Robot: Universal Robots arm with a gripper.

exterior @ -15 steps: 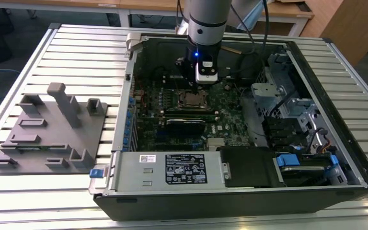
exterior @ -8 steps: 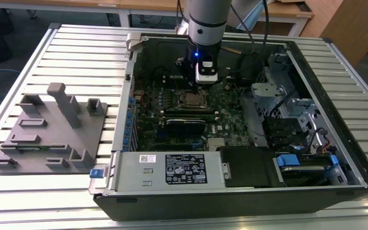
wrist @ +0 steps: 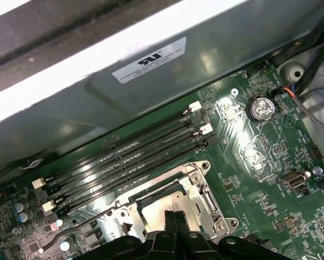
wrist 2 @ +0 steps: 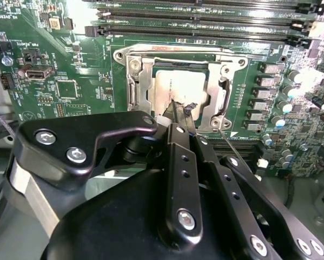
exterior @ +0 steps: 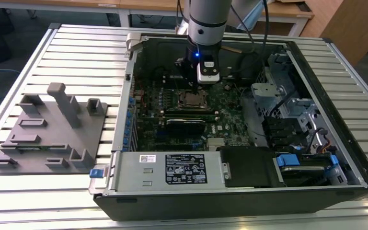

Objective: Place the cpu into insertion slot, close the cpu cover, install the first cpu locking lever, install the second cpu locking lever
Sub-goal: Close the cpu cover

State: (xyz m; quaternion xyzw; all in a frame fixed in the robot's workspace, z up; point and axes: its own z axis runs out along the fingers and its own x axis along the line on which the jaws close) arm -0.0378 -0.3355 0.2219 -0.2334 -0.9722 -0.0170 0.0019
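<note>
I see the gripper (wrist 2: 180,115) with its two black fingers pinched together, only a hairline seam between the tips, and I make out nothing caught between them. In the first wrist view the gripper (wrist: 173,219) shows the same closed pair.

Right under the tips is the cpu (wrist 2: 178,86), its pale metal top facing up. The tips overlap its near edge, but I cannot tell whether they touch it. The cpu sits in the insertion slot (exterior: 181,99), and the cpu cover (wrist 2: 146,92) lies flat around it, with the chip showing through its square window. A thin wire lever (wrist 2: 235,146) runs out from the socket's corner just beside the fingers; I cannot tell whether it is latched.

Just past the socket from the jaws lie the long black memory slots (wrist 2: 205,24), parallel to one another, on the green motherboard (wrist 2: 70,86). Further off I see a round coin cell battery (wrist: 260,107).

In the exterior view the arm comes straight down into the open computer case (exterior: 337,96), with the gripper (exterior: 197,87) just above the socket. The grey power supply box (exterior: 171,167) sits well away from the jaws at the case's near edge. Outside the case, on the exterior view's left, a grey fixture block (exterior: 50,129) stands on the slatted table (exterior: 82,48).
</note>
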